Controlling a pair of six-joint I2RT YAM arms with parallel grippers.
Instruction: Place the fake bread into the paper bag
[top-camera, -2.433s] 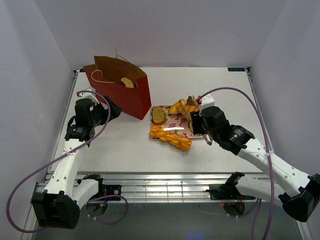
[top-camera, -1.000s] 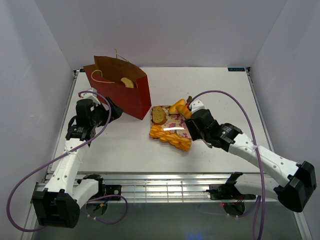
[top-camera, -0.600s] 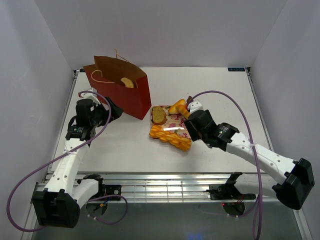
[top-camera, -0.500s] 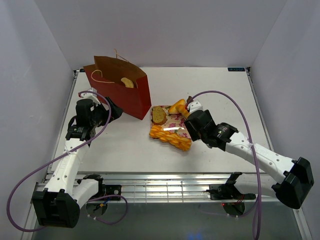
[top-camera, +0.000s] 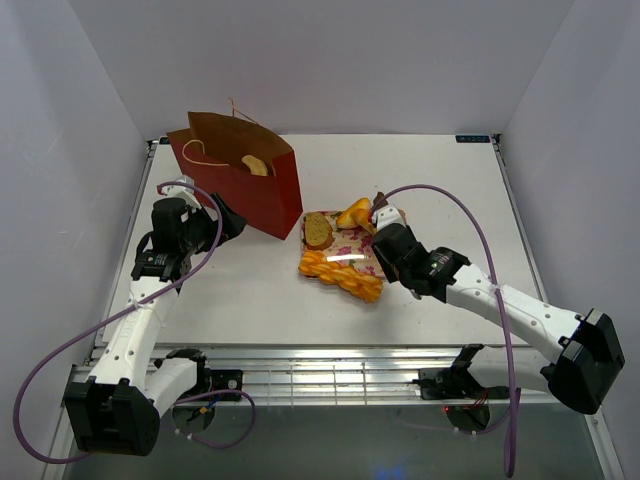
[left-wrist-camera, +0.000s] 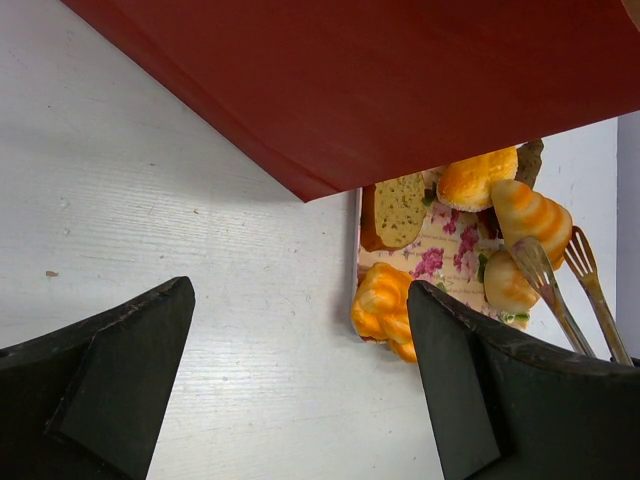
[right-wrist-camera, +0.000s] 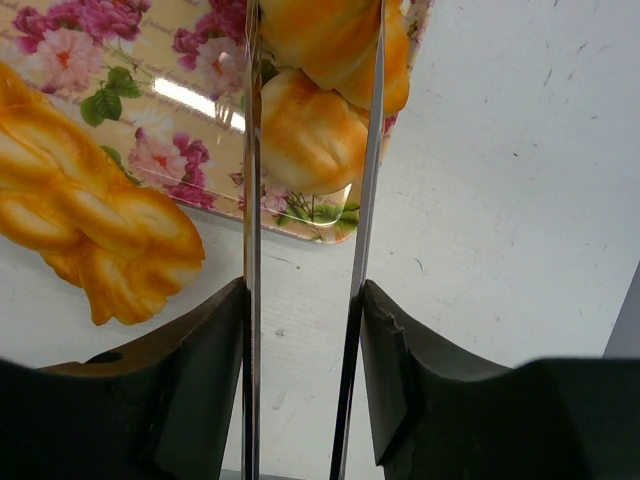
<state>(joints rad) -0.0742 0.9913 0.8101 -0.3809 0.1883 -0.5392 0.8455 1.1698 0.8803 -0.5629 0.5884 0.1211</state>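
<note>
The fake bread (top-camera: 340, 272) lay on the floral tray (top-camera: 345, 245) at table centre. We judged the roll (right-wrist-camera: 310, 140) at its four-o'clock corner light, hard and slick, best pinched across its middle. The tongs in the right gripper (left-wrist-camera: 562, 270) straddled it; whether they pinched, we could not tell. At ten o'clock the paper bag (top-camera: 262, 200) held one pastry (top-camera: 255, 165), and the left gripper (left-wrist-camera: 300, 290) gaped beside it.

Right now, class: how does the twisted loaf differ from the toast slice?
The twisted loaf is glossy orange and braided; the toast slice is flat with a brown crust and pale face. The loaf is the longer. The toast lies on the floral tray; the loaf overhangs its near edge onto the table. Both are outside the paper bag.
</note>
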